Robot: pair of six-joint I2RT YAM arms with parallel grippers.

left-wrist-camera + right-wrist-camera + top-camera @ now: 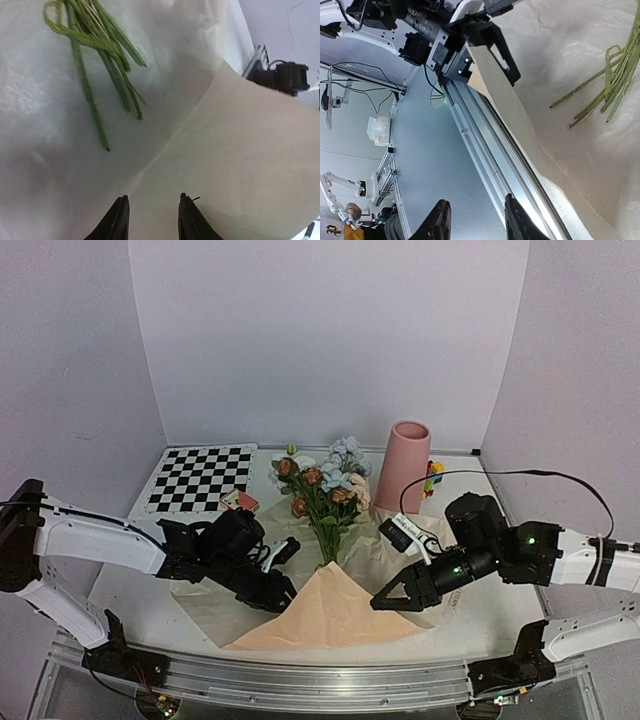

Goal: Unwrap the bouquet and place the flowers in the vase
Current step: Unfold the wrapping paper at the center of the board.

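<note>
So the flowers (322, 488) are lying flat on the opened paper (330, 615) in the middle of the worktop (120, 585), not in the vase yet. The blooms point at the back wall and the bare green stems (100, 75) point toward the near edge. The paper's near corner is flipped over, so the peach side shows as a big triangle. The pink vase (405, 465) stands upright just right of the blooms, with some colourful toy blocks (432, 478) tucked behind it. The left fingers (119, 220) are parted right over the fold where peach meets the pale inside, gripping nothing. The right fingers (439, 222) are parted too, hanging at the flap's right edge near the rail. A checkerboard mat (200, 478) sits back left.
</note>
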